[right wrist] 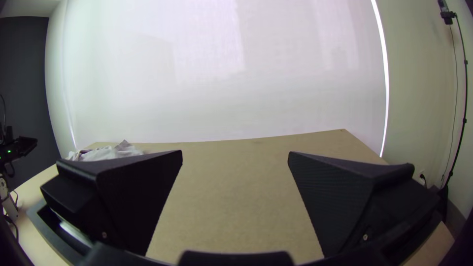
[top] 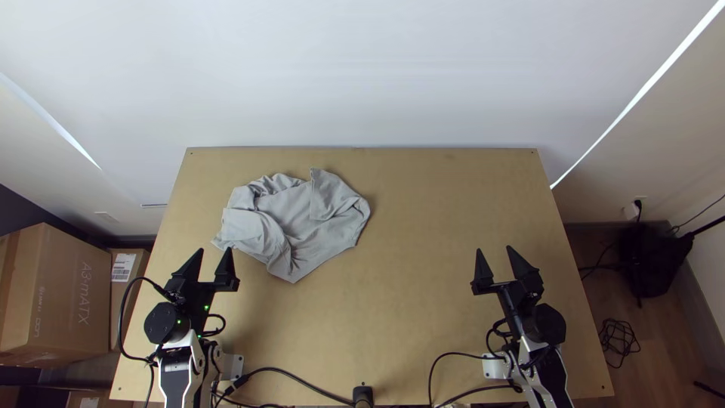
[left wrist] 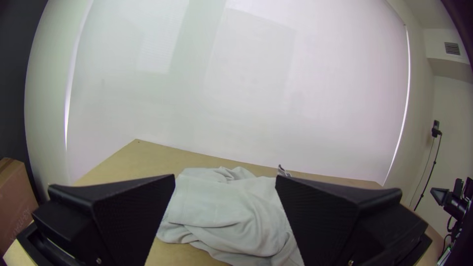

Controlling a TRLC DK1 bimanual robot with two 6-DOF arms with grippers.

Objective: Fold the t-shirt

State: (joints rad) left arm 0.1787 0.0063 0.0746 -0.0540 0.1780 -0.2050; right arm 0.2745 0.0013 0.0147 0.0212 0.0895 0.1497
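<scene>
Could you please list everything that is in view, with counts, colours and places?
T-shirt: one, light grey, bunched on the table's far left part
Table: one, light wood, under the t-shirt
Boxes: at least two, brown, on the left beyond the table
White screen: one, behind the table
Cables: several, black, by the arms and on the floor at right
Stand: one, thin black, at right
Air vent: one, grey, high on the wall
Left gripper, right gripper: two, black, open, over the table
</scene>
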